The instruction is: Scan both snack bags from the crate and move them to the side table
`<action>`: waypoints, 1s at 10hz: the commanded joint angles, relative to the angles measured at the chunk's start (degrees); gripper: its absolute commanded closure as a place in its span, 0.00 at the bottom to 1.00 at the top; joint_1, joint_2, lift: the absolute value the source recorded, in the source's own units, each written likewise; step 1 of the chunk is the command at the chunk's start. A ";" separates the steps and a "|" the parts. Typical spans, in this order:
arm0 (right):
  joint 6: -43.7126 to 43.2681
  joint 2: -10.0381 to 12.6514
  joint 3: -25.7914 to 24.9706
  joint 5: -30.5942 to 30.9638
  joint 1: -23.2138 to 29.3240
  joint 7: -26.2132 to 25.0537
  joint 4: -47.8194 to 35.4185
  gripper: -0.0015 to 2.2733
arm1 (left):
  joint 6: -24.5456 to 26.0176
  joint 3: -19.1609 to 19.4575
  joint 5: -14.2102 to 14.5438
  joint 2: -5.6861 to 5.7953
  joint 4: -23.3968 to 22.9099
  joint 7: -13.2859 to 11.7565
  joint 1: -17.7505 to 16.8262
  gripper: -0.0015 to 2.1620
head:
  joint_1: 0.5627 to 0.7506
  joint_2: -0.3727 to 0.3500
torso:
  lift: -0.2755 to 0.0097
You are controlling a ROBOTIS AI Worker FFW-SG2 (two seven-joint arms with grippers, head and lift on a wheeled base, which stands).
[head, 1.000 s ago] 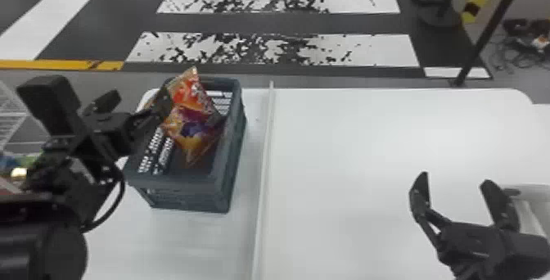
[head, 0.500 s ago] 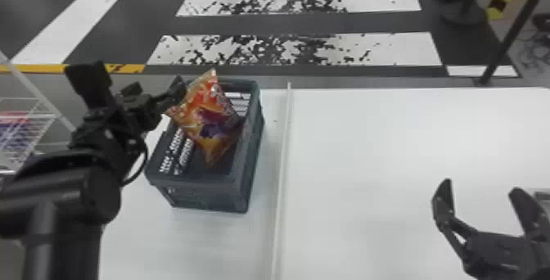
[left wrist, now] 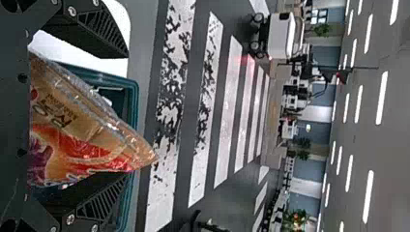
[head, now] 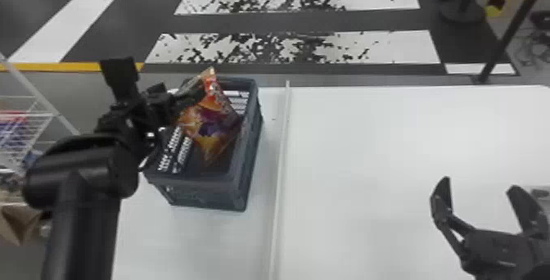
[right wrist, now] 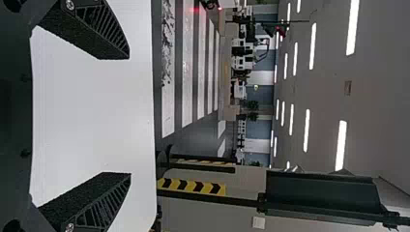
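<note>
The shiny orange, red and purple snack bag leans upright in the dark blue-grey plastic crate, its top corner poking past the rim; that slant probably comes from the crate wall propping it, and it offers a free edge to pinch without digging down. The crate stands on the smooth white bench, left of a pale raised strip, presumably so the left arm can work it alone. The black two-fingered left claw is at the crate's left side, aimed across at the bag, its fingers well apart, likely kept wide so the loose film can pass in without crumpling. The bag's pointed corner shows in the gap between those fingers, nearer the one on the robot's right; I cannot tell whether either touches it. Closing there should catch a corner rather than the full body, so the bag might swing or slip when lifted. The matching black right claw waits over the bench's right part, fingers spread with nothing between them, well apart from the bag.
</note>
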 commanded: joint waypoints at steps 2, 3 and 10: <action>0.23 0.00 0.00 0.00 -0.17 0.00 0.09 0.03 | 0.44 -0.54 -4.02 0.01 0.36 -4.22 -0.01 0.08 | 0.70 0.66 | 0.70; 0.41 -0.09 0.00 0.00 -0.26 0.00 0.09 0.03 | 0.97 -0.63 -5.61 0.01 0.36 -6.33 0.25 0.14 | 0.70 0.65 | 0.70; 0.58 -0.09 0.00 -0.44 -0.35 0.00 0.18 0.03 | 10.29 0.25 -10.35 -0.08 -3.25 -11.34 1.83 0.99 | 0.70 0.65 | 0.70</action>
